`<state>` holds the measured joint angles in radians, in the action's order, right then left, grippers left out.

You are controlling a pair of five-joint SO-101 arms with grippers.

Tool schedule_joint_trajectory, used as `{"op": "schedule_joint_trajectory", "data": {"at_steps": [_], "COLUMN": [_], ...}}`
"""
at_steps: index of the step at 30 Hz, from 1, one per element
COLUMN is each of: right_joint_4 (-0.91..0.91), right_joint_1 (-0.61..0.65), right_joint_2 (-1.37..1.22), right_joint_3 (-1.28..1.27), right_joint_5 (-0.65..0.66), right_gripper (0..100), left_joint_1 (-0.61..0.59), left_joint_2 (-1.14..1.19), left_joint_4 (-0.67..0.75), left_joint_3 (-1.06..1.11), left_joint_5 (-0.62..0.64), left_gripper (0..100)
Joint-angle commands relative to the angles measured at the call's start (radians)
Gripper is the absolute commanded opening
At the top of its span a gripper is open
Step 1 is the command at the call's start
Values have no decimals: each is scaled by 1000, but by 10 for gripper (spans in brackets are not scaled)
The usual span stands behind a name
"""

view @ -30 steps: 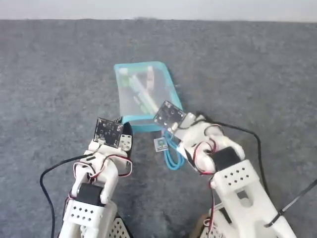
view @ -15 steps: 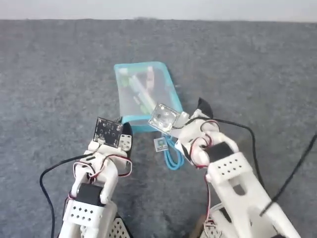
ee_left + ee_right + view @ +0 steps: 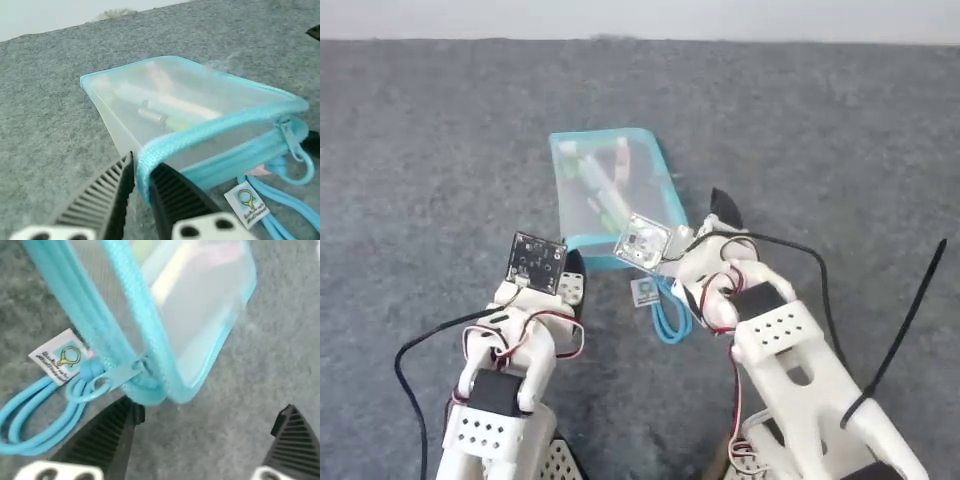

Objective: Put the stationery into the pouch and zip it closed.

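Observation:
A clear pouch (image 3: 615,190) with light blue trim lies mid-table, pens and markers (image 3: 605,185) inside it. My left gripper (image 3: 572,262) is shut on the pouch's near zipper corner (image 3: 142,172), one finger on each side of the blue edge. My right gripper (image 3: 200,435) stands open around the opposite near corner of the pouch (image 3: 190,335), its fingers (image 3: 107,432) apart from it. The zipper pull (image 3: 117,376) sits at that corner, with a blue cord loop (image 3: 35,425) and a small tag (image 3: 57,356) attached. The zipper line is still open along the near edge (image 3: 225,127).
Grey carpet-like cloth (image 3: 440,150) covers the table, with open room on all sides of the pouch. The cord loop (image 3: 670,315) and tag (image 3: 644,291) lie on the cloth between the two arms. Black cables (image 3: 910,320) trail beside the right arm.
The right arm has swung left toward the pouch's near corner, and its far black finger now shows spread out. The left arm stays on its corner, barely shifted.

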<state>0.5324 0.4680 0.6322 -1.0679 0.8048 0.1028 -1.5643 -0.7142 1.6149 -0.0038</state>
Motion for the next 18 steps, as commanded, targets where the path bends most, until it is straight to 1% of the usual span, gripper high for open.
{"op": "schedule_joint_trajectory", "data": {"at_steps": [1,4,10,18], "right_joint_4": [-53,-59,-50,-48], "right_joint_1": [-10,1,39,85], "right_joint_2": [4,4,-12,-180], "right_joint_3": [46,46,100,206], "right_joint_5": [28,57,61,60], "right_gripper": [391,391,391,390], "left_joint_1": [3,3,5,3], "left_joint_2": [-12,-12,-12,-12], "left_joint_4": [-2,-2,-2,-2], "left_joint_3": [-70,-70,-70,-70], "left_joint_5": [-2,-2,-2,-3], "left_gripper": [13,13,13,13]}}
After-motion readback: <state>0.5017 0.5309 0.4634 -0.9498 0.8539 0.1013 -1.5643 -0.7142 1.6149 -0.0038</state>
